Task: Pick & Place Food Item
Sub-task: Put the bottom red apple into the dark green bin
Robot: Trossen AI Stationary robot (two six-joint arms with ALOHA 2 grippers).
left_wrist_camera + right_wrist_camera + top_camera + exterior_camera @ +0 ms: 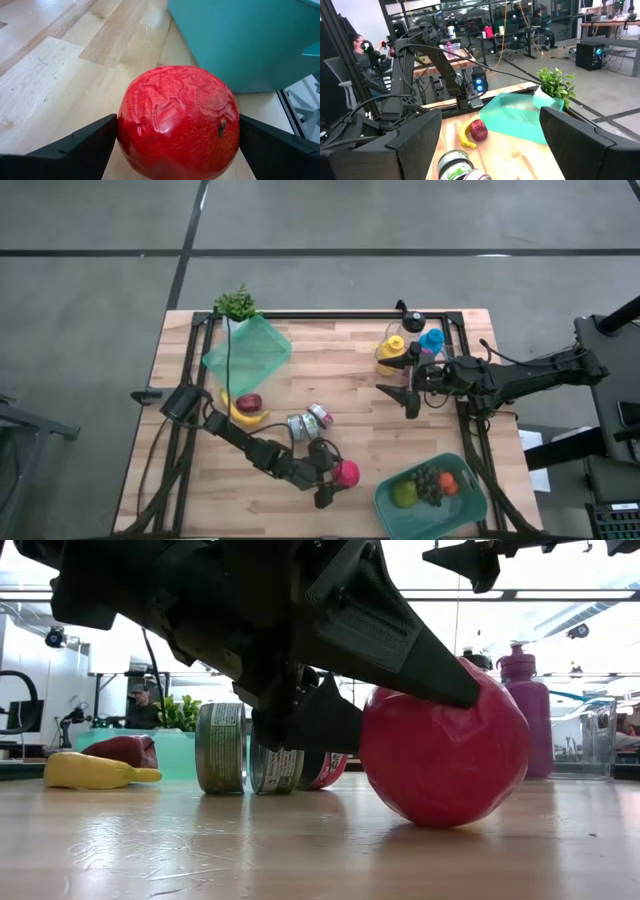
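A round red fruit [177, 122] rests on the wooden table near its front edge [346, 472], just left of a teal tray [385, 500] that holds a green fruit, grapes and an orange piece. My left gripper [335, 482] is low at the table and open, with one finger [75, 150] on each side of the fruit. My right gripper [397, 398] hangs open and empty above the table's right side, pointing level toward the left. My left gripper comes at the red fruit slanting down from the table's left, one finger [272, 150] close against each flank. Whether the fingers touch it I cannot tell. The fruit sits on the table [445, 820].
Three cans [305, 422], a banana [245, 416] and a dark red fruit [249, 402] lie left of centre. A teal container [248, 348] and a plant [236, 303] stand at the far left. Yellow [392, 352] and blue [431, 340] bottles stand at the far right.
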